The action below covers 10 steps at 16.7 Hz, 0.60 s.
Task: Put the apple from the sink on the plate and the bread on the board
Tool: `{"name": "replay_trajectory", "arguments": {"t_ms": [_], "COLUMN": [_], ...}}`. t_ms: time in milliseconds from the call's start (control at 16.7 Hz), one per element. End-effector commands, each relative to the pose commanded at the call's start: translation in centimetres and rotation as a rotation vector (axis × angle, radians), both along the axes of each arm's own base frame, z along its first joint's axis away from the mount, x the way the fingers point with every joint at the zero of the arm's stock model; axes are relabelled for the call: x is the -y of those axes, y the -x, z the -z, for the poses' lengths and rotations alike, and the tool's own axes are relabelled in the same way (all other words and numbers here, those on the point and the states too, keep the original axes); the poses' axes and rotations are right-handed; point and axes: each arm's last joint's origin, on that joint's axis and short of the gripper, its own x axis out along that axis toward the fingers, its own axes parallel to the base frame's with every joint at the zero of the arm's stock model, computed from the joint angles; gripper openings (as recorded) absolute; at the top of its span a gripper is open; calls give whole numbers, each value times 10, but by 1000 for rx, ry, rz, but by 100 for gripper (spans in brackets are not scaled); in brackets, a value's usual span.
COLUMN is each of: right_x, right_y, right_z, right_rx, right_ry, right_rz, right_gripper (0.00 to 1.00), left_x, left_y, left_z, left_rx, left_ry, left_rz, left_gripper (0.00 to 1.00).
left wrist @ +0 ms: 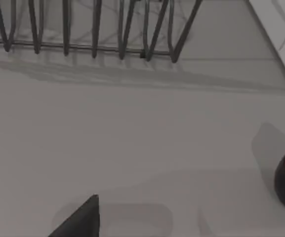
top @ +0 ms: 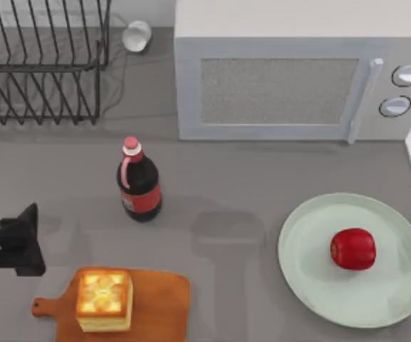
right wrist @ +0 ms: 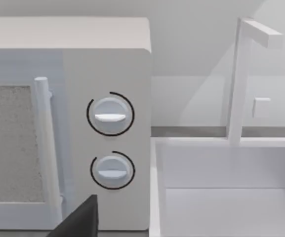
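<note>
The red apple (top: 352, 249) lies on the pale green plate (top: 312, 285) at the front right. On the reddish-brown board (top: 155, 303) at the front left stands the bread (top: 104, 298), a toasted square block. My left gripper (top: 21, 241) hovers at the table's left edge, just behind and left of the board and apart from the bread; a dark part of it (left wrist: 80, 222) pokes into the left wrist view above bare counter. A dark part of my right gripper (right wrist: 78, 221) shows in the right wrist view, facing the microwave and the white sink (right wrist: 231, 197).
A cola bottle (top: 139, 182) with a red cap stands mid-table behind the board. The microwave (top: 290, 78) fills the back right, a black dish rack (top: 38, 60) the back left, with a small cup (top: 137, 35) between them. A white faucet (right wrist: 241, 79) rises behind the sink.
</note>
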Motion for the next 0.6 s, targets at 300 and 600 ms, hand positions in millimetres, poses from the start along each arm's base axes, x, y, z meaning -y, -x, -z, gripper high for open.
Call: {"name": "replay_trajectory", "arguments": {"t_ms": [300, 600], "right_x": [0, 0], "right_y": [0, 0], "right_z": [0, 0], "right_rx": [0, 0], "right_ry": [0, 0], "right_rz": [0, 0], "right_gripper": [100, 100], "left_x": [-18, -22], "left_y": [16, 19], "left_z": [11, 16], "left_rx": [349, 437], "left_ry": [-92, -132], "left_rz": [-102, -138], "left_gripper": [100, 100]}}
